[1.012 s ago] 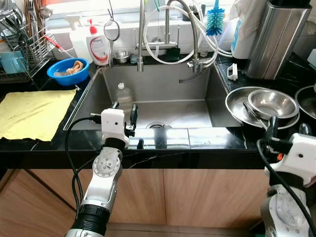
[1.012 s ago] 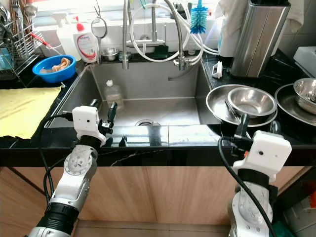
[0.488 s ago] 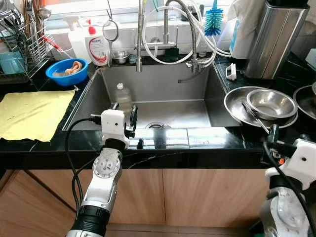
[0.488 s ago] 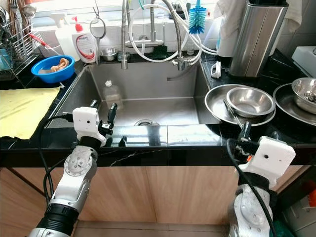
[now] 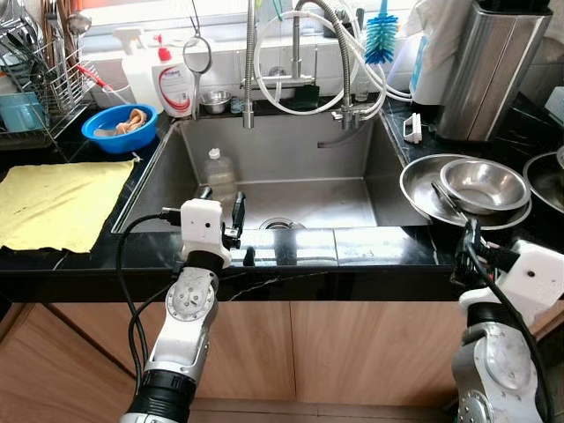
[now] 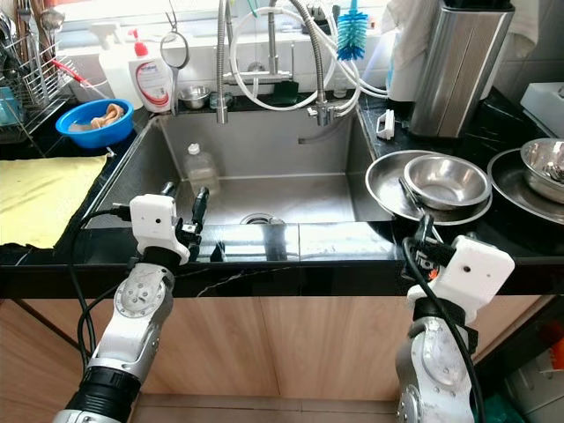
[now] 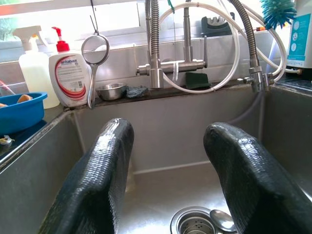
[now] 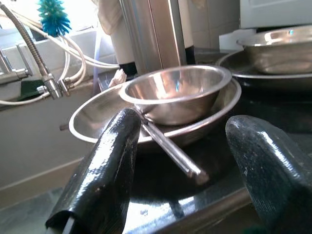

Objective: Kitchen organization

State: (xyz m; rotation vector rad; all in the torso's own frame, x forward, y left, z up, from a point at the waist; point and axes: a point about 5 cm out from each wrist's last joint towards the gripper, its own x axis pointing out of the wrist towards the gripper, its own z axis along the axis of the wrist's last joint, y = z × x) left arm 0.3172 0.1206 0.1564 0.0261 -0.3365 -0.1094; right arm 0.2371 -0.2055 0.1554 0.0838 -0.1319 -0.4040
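My left gripper [image 5: 222,201] is open at the front rim of the steel sink [image 5: 291,150], level with the counter edge and holding nothing. A clear plastic bottle [image 5: 220,172] stands in the basin just beyond it, and a spoon [image 7: 224,226] lies by the drain. My right gripper [image 8: 186,127] is open at the counter's front right edge. It faces a steel bowl [image 5: 485,185] that sits in a wide steel plate [image 5: 421,189]. A long metal utensil handle [image 8: 168,148] juts from the plate toward the gripper.
On the left counter lie a yellow cloth [image 5: 57,201], a blue bowl [image 5: 121,126] and a dish rack [image 5: 35,70]. Soap bottles [image 5: 176,84] and taps line the back ledge. Back right are a tall steel canister [image 5: 498,66] and more steel bowls [image 6: 546,163].
My right arm moved down and a little left toward the steel plate. The left arm has stayed put.
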